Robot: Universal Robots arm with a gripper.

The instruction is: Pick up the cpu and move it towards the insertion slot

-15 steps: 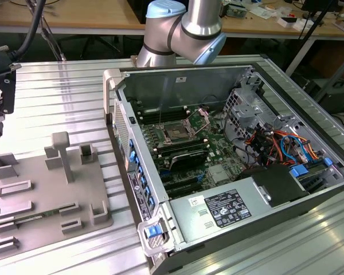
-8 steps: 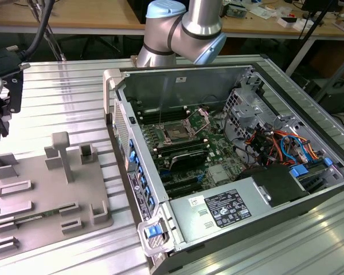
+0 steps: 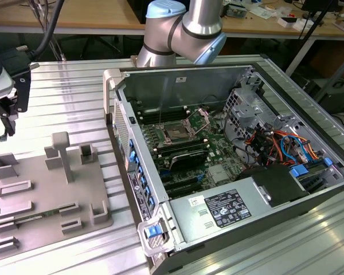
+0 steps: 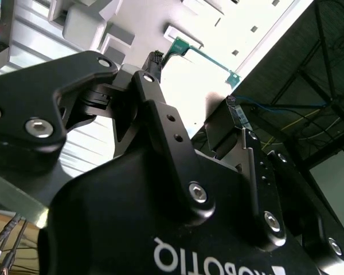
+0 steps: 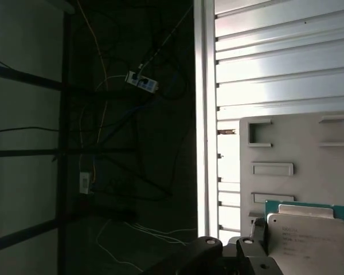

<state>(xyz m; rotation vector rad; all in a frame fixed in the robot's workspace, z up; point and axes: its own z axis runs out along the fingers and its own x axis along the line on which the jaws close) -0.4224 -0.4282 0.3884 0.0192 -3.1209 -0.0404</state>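
Observation:
In the exterior view my gripper hangs at the far left edge, above the ribbed table and beyond the grey tray. In the first wrist view the cpu, a flat square chip with a pale silvery top and green rim, sits close against the dark fingers, lifted over the tray. The second wrist view shows its thin green edge spanning between the fingertips of the gripper, which is shut on it. The insertion slot, a brownish socket in a metal frame with its load plate raised, lies inside the open computer case, near the exterior view's middle.
The open case wall stands between the tray and the motherboard. A power supply and a drive cage with orange and blue cables fill the case's near and right side. The arm's elbow rises behind the case. The table edge drops to a dark floor with cables.

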